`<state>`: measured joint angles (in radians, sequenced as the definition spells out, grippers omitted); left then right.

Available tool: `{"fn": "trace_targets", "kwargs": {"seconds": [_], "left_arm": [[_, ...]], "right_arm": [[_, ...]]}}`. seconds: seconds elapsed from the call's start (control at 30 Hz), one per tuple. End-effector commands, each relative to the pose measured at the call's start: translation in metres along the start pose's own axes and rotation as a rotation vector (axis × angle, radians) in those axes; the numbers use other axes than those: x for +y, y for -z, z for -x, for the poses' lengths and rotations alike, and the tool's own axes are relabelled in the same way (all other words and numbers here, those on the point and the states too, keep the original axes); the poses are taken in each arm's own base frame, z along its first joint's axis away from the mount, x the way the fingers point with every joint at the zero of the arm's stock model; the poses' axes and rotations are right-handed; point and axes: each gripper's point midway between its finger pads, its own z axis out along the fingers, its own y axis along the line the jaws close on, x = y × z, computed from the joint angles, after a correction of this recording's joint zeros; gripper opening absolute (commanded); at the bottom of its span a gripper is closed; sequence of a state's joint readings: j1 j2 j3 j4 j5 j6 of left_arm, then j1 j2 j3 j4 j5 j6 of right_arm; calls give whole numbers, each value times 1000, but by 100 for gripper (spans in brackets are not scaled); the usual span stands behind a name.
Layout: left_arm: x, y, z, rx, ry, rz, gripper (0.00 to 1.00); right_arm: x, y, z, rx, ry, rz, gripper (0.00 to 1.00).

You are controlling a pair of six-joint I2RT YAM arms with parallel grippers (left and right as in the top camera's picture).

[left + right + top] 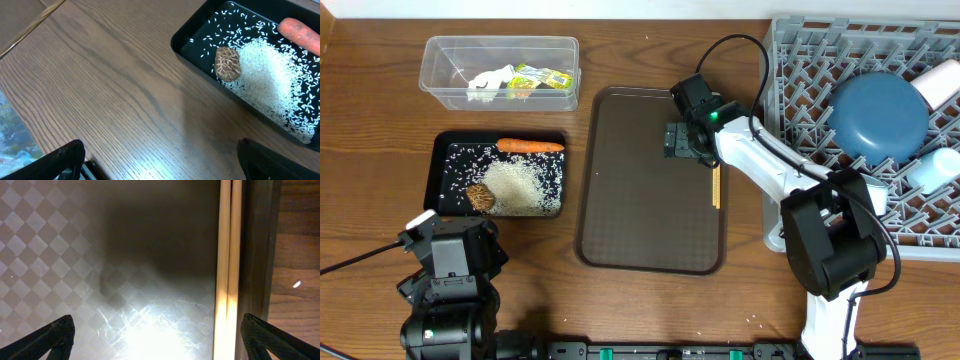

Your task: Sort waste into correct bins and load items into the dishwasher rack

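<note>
Wooden chopsticks [716, 186] lie along the right edge of the brown serving tray [640, 200]; they also show in the right wrist view [227, 255]. My right gripper [682, 140] is open low over that tray, its fingers [157, 335] straddling the chopsticks without touching them. My left gripper [160, 157] is open and empty over bare table. The black tray [448, 160] holds the carrot [530, 146], rice [520, 185] and brown lump [481, 198]. The clear tub [445, 85] holds white paper [490, 82] and yellow-green wrappers [540, 78]. The grey rack [800, 70] holds the dark blue dish [880, 115] and three cups.
The left wrist view shows the black tray's corner [180, 45] with the lump [227, 62], rice [270, 75] and the carrot tip [302, 32]. The white cup [938, 82] and the light blue cup [932, 170] sit at the rack's right side. My left arm base [450, 270] stands at the front left.
</note>
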<state>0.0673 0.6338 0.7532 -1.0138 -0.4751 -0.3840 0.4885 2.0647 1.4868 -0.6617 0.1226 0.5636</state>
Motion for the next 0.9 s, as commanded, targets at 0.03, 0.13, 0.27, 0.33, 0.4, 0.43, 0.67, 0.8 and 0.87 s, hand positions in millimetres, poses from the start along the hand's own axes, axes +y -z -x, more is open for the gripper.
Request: {"fn": "trace_targets", "kwargs": {"seconds": [0.03,0.13,0.27,0.33,0.4,0.43,0.67,0.8,0.87], "left_arm": [[2,0,0,-2,-16,11,98],[2,0,0,-2,-16,11,98],[2,0,0,-2,-17,12,98],[2,0,0,-2,-16,11,98],[2,0,0,-2,-17,12,98],[2,0,0,-2,-17,12,98],[2,0,0,-2,-16,12,98],[2,0,0,-2,-17,12,98],[2,0,0,-2,-16,11,98]], "right_arm": [[0,-19,-14,40,-4,-24,99],[-3,-26,-17,53,-19,-33,99],[-4,-28,-18,57,-21,-36,99],[-4,-28,-17,55,-21,-34,99],[-4,-28,-17,55,-21,-34,99],[-4,-28,-17,55,-21,-34,99],[-2,-28,-17,52,-17,-31,99],[-1,-28,-17,50,-12,-31,99],[-1,-27,-15,48,-5,-28,99]]}}
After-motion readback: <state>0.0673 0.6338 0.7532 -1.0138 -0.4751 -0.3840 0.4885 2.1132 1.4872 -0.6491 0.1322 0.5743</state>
